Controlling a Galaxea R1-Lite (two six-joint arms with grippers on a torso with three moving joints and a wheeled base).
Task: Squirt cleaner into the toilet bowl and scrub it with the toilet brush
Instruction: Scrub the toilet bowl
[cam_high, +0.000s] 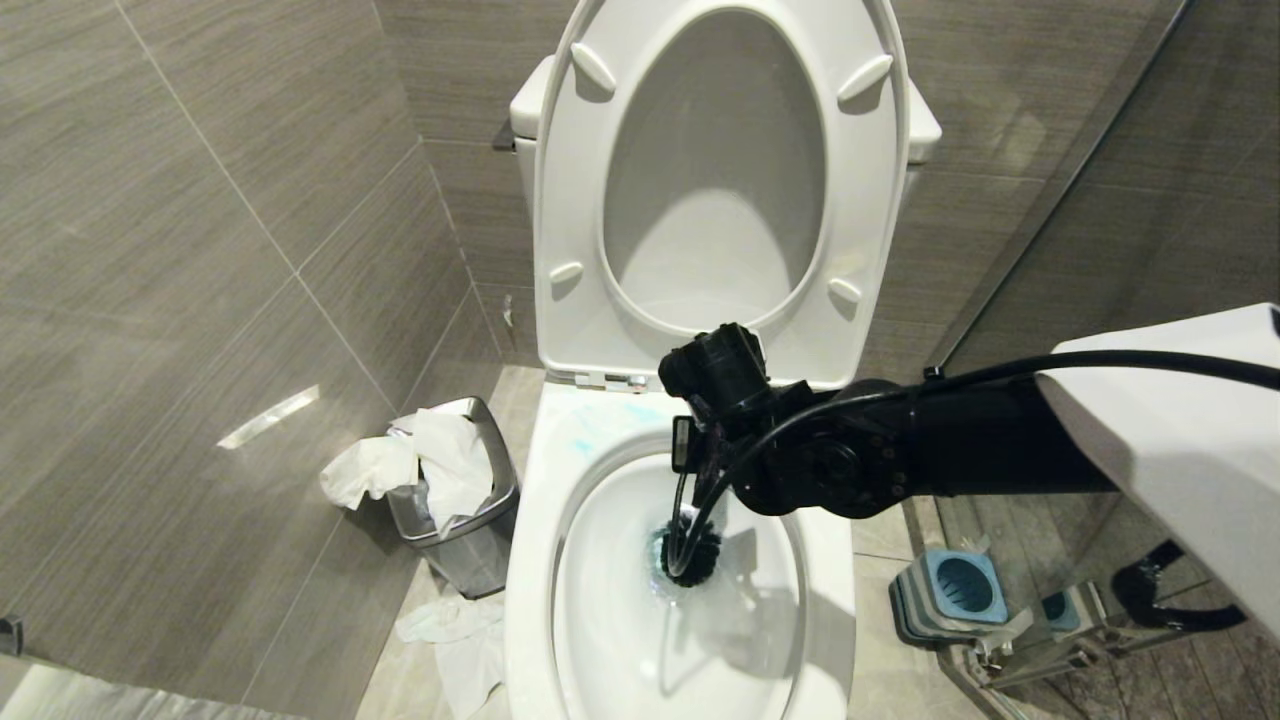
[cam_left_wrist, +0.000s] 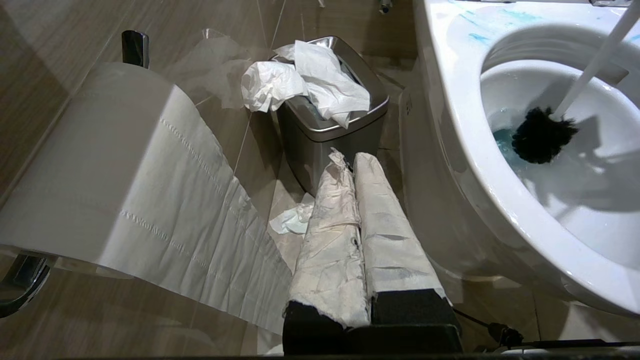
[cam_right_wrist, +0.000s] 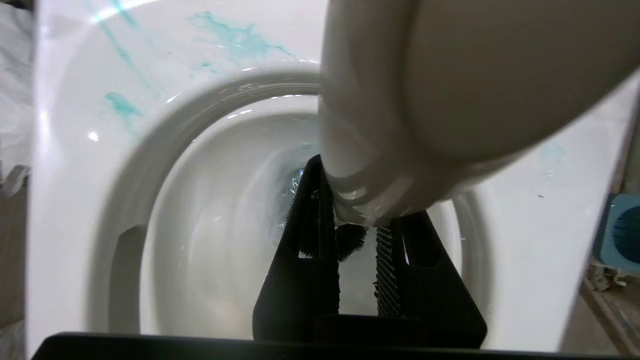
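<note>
Head view: the right gripper (cam_high: 690, 455) reaches in from the right over the far part of the toilet bowl (cam_high: 530, 560), just below the raised seat (cam_high: 570, 200). The toilet brush (cam_high: 690, 548) hangs straight beneath it, black bristle head down inside the bowl at the water. Pale streaks of the cleaner (cam_high: 600, 425) mark the bowl's far left rim. A steel bin (cam_high: 470, 540) stuffed with white tissue stands left of the bowl; a grey-and-blue holder (cam_high: 945, 595) sits on the floor to the bowl's right.

Left wrist view: the left gripper (cam_left_wrist: 352, 162), its two fingers wrapped in white paper and pressed together, empty, hangs low beside the bowl's (cam_left_wrist: 450, 125) outer wall, pointing at the bin (cam_left_wrist: 325, 130). A toilet paper roll (cam_left_wrist: 125, 180) fills the side away from the bowl. Inside the bowl the brush (cam_left_wrist: 545, 135) slants down, its white handle rising past the rim, its bristles at blue-tinted water (cam_left_wrist: 502, 142). Cleaner (cam_left_wrist: 480, 37) streaks show on the rim.

Right wrist view: the right gripper (cam_right_wrist: 357, 240) is clamped on the brush's (cam_right_wrist: 425, 90) white handle, whose rounded knob end bulges close to the lens above the black fingers (cam_right_wrist: 310, 235). Bristles peek between the jaws. The bowl (cam_right_wrist: 75, 200) lies directly below, turquoise cleaner (cam_right_wrist: 235, 37) smeared on its rim.
</note>
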